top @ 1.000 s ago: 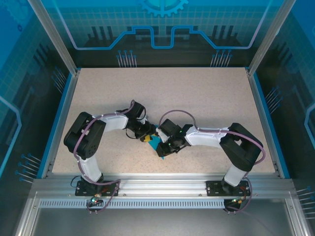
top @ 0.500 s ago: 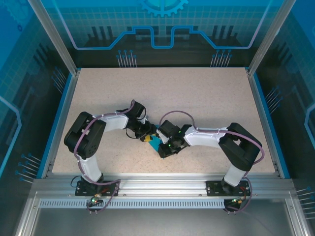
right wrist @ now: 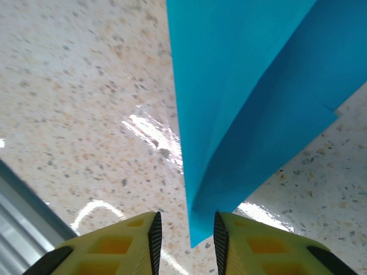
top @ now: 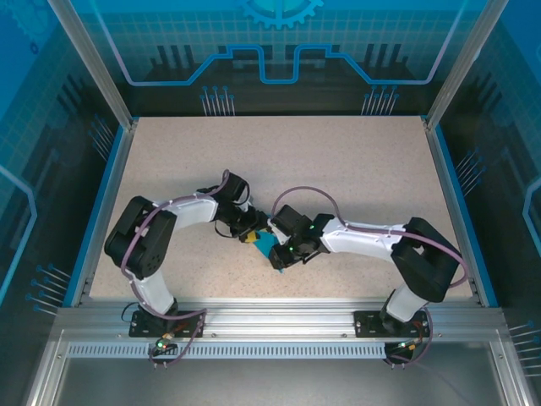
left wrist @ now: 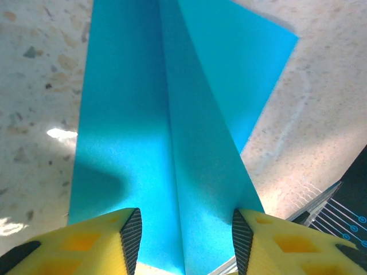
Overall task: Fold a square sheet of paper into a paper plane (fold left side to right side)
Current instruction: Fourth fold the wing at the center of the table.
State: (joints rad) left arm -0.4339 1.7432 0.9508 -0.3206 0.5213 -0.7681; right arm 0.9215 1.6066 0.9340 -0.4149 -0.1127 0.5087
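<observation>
Right arm (top: 363,238) swung outward, right claw (right wrist: 184,232) released beside paper plane (right wrist: 229,86) corner, left claw (left wrist: 186,232) released above it

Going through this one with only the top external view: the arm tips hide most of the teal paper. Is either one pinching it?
Observer: Not the left. Its wrist view shows the left fingers standing apart, the folded paper lying flat on the table between them.
Operator: Any folds made yet?
Observer: Yes, a straight crease runs away from those fingers, with a narrow tapering panel beside it.
Operator: And the right?
Observer: The right fingers are apart too; a pointed tip of the paper sits at their gap, its top layer looking slightly lifted.
</observation>
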